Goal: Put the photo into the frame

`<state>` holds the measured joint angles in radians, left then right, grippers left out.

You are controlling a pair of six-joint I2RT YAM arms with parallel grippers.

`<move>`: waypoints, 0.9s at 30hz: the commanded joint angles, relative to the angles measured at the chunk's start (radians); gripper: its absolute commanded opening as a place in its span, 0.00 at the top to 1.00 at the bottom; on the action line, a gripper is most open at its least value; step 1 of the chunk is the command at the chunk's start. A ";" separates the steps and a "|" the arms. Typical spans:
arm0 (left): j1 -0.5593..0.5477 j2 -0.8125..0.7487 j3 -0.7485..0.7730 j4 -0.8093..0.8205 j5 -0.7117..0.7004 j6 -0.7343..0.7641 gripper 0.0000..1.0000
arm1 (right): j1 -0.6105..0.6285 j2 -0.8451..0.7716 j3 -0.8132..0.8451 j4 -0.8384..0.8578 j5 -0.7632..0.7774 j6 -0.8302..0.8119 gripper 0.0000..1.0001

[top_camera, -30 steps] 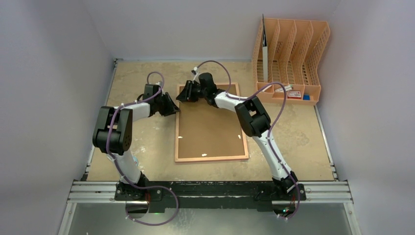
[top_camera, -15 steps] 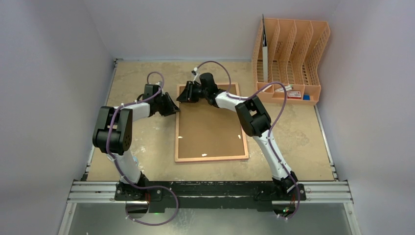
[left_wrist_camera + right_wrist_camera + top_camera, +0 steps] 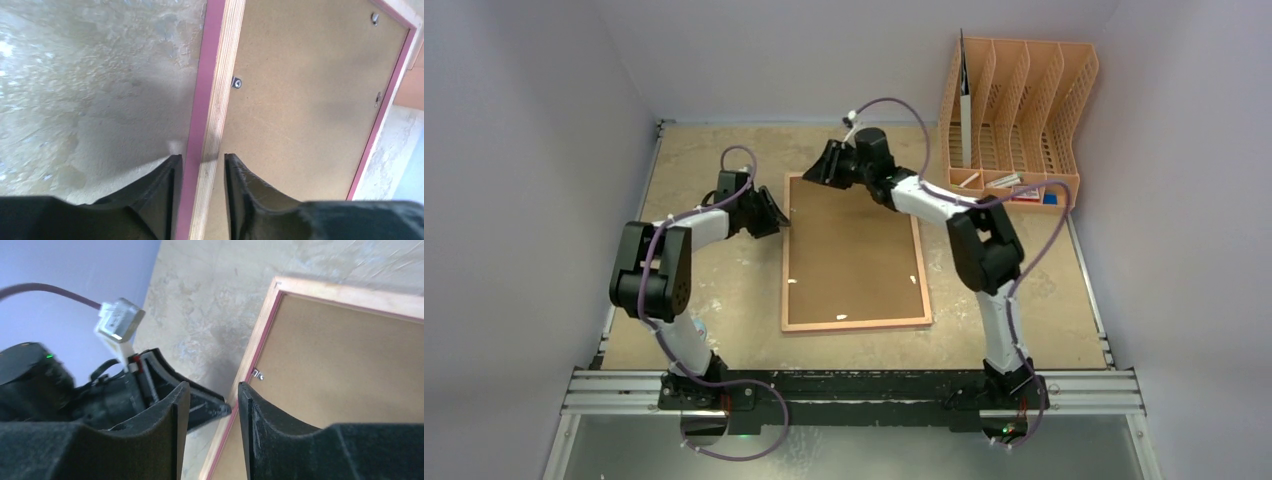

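Sand-coloured and scuffed, the worktop (image 3: 714, 290) sits between pale walls and carries every item. The left tool (image 3: 201, 159) is positioned at the left rail of the frame (image 3: 212, 75). Its dark fingers (image 3: 160, 190) straddle that rail, one outside the pink edge and one inside, over the hardboard backing (image 3: 854, 250). A narrow gap shows beside the inner finger, so this tool is released and is not clamping the rail. The right tool (image 3: 212, 386) hangs above the far left corner of the frame. Its jaws are parted with nothing between them, so it too is released. The right wrist view shows the left tool's black body and purple cable just outside the frame's left rail. The frame lies flat on the worktop, back side up, with its long sides running away from the arm bases. The backing fills its recess. A small metal clip (image 3: 237, 82) sits on the backing just inside the left rail. Beyond the frame's far right corner, an orange file rack (image 3: 1024, 100) stands against the back wall. A flat sheet (image 3: 965, 110) stands upright in the rack compartment nearest the frame. What the sheet is cannot be determined.
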<state>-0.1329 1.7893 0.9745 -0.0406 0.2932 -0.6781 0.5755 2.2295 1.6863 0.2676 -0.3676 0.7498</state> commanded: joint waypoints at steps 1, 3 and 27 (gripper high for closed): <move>0.006 -0.096 0.016 -0.023 -0.034 -0.006 0.58 | -0.018 -0.229 -0.143 -0.036 0.163 -0.085 0.56; 0.004 -0.119 0.013 -0.048 -0.036 0.003 0.54 | -0.025 -0.301 -0.204 -0.096 0.237 -0.123 0.56; -0.065 -0.470 -0.236 -0.186 -0.065 -0.027 0.45 | -0.029 -0.810 -0.830 -0.612 0.648 -0.192 0.22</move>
<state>-0.1986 1.3579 0.7784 -0.2119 0.2352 -0.6964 0.5438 1.4765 0.9089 -0.2867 0.2714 0.5316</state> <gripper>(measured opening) 0.552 0.773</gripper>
